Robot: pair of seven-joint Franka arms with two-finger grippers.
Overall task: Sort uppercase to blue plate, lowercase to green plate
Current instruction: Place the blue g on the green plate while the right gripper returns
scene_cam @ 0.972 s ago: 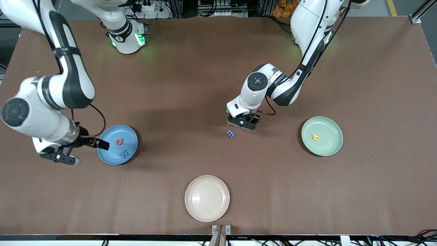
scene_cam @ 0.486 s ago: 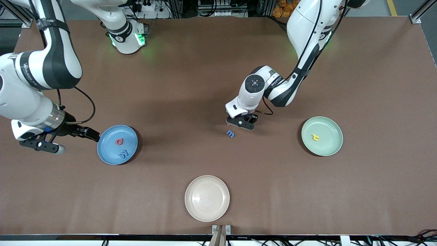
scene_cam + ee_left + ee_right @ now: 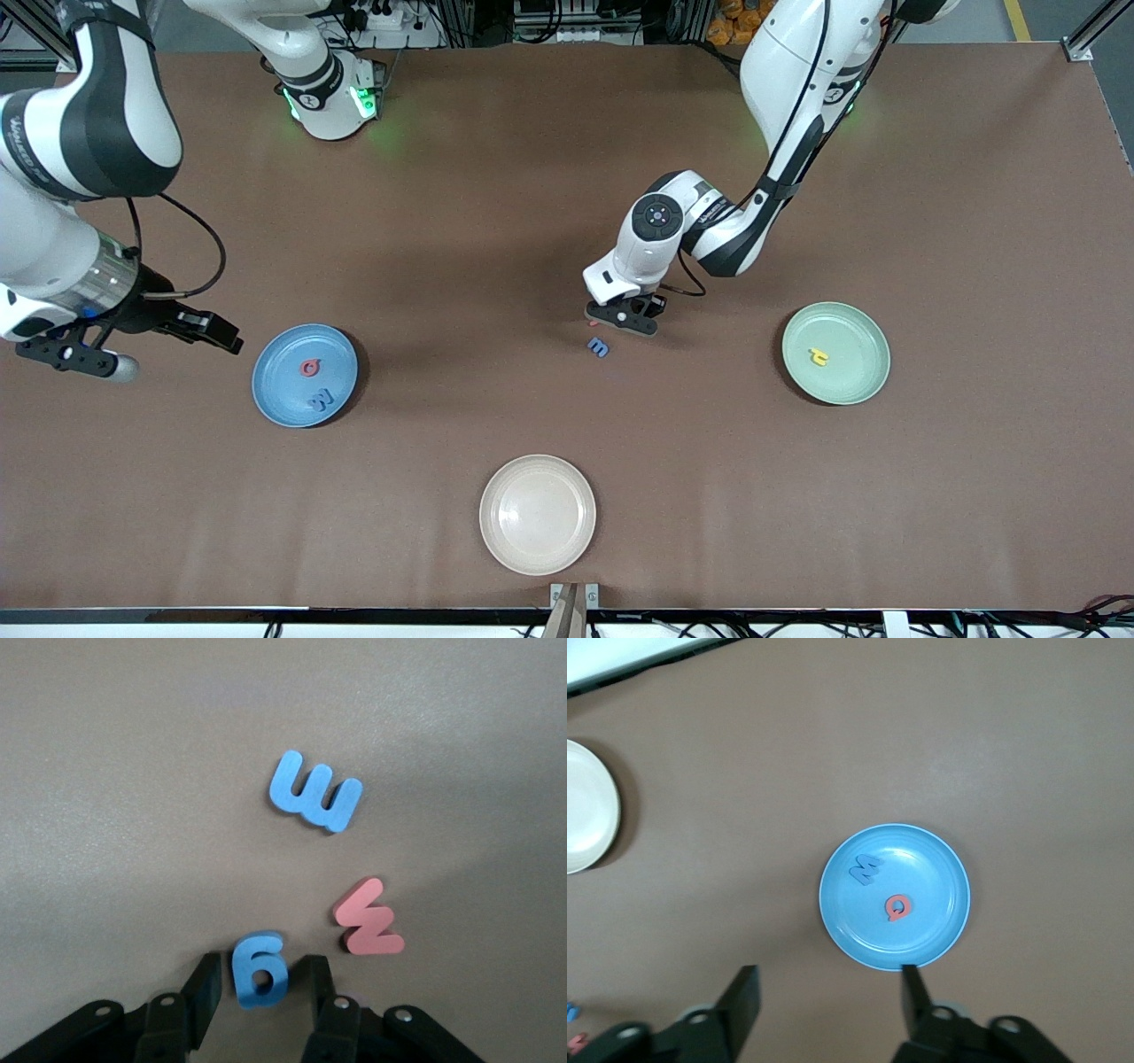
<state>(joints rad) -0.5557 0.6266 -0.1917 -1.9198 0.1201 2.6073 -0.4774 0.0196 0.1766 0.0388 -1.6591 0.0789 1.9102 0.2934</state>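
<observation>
Left end effector (image 3: 257, 979) astride a blue g on the bench; right end effector (image 3: 828, 997) up, empty.
Left fingers (image 3: 205, 988) flank the blue g (image 3: 259, 968), gaps either side; red w (image 3: 369, 920) and blue w (image 3: 599, 346) lie beside it. Right fingers stand wide apart, beside the blue plate (image 3: 282, 403) holding red Q (image 3: 309, 367) and blue W (image 3: 321, 400). Green plate (image 3: 855, 381) holds a yellow letter (image 3: 819, 357).

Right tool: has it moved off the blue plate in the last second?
Yes. The right tool has pulled away from the blue plate, toward the right arm's end of the table, and is now clear of the rim.
</observation>
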